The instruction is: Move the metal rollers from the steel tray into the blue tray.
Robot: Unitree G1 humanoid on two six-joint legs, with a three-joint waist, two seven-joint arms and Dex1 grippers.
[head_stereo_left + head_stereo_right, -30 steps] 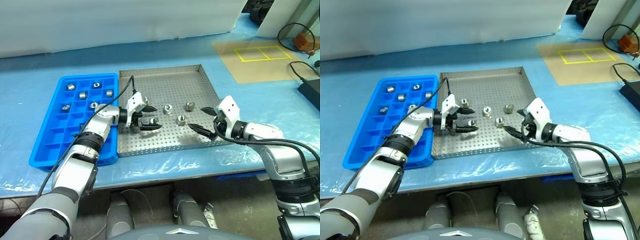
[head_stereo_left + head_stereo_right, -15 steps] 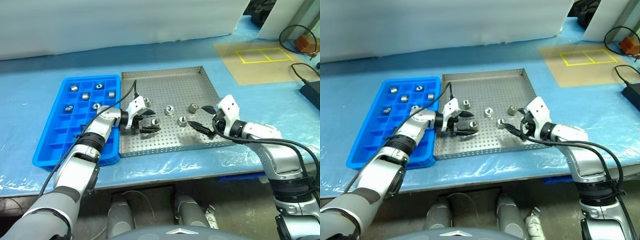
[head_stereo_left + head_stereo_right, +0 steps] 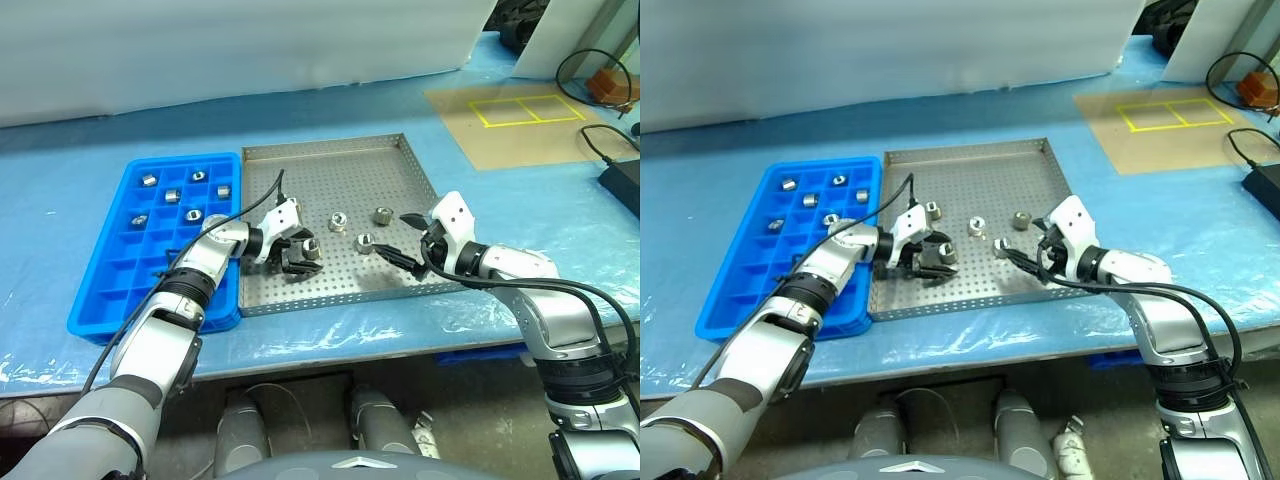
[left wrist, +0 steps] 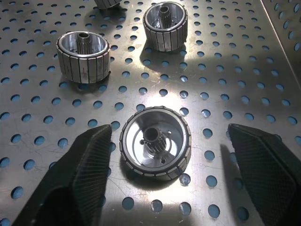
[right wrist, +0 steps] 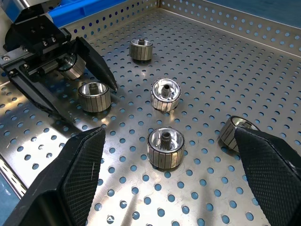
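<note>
The steel tray [image 3: 350, 170] lies in the middle of the table with several metal rollers [image 3: 338, 219] scattered on its perforated floor. My left gripper [image 3: 304, 251] is low over the tray's left part, open, with its fingers [image 4: 89, 160] on either side of one upright roller [image 4: 155, 148]; a gap shows on each side. My right gripper [image 3: 392, 234] hovers open over the tray's right part, just right of a roller [image 5: 164, 147] and holding nothing. To the left, the blue tray [image 3: 110, 290] holds several rollers [image 3: 172, 194] in its far compartments.
A brown board with a yellow taped rectangle [image 3: 525, 105] lies at the far right. Black cables [image 3: 590, 70] and a dark device [image 3: 622, 185] sit at the right edge. The table's blue covering [image 3: 330, 325] runs to the front edge just below both trays.
My left gripper has sunk onto the steel tray and its fingers have drawn closer around the roller. The right arm has stayed put.
</note>
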